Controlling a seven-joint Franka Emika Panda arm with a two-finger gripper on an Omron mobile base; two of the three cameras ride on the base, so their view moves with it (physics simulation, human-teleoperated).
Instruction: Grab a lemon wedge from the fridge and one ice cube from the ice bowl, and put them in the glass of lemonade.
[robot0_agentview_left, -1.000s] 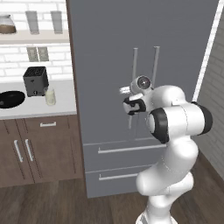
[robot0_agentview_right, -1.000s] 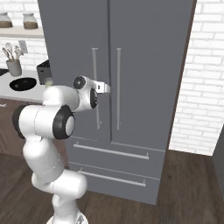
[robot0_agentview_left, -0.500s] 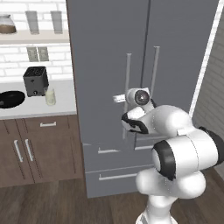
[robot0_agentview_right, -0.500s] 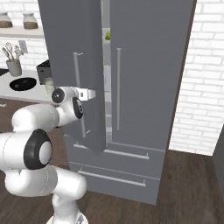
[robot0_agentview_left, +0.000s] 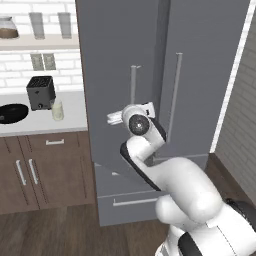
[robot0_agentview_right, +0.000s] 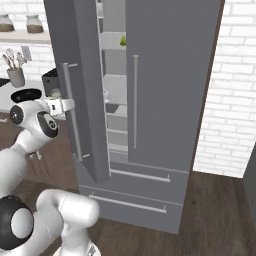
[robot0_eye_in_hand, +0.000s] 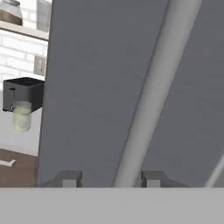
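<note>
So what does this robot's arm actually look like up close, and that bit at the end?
The glossy white, rounded arm is built of fat tube-like segments joined by dark grey bands, with a round dark disc on the joint near the wrist. No loose cables show. The small pale grey gripper ends in jaws of two short, blocky fingers.

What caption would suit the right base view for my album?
Fridge left door ajar, lemon wedge on an upper shelf, pincer at the door's handle.
</note>
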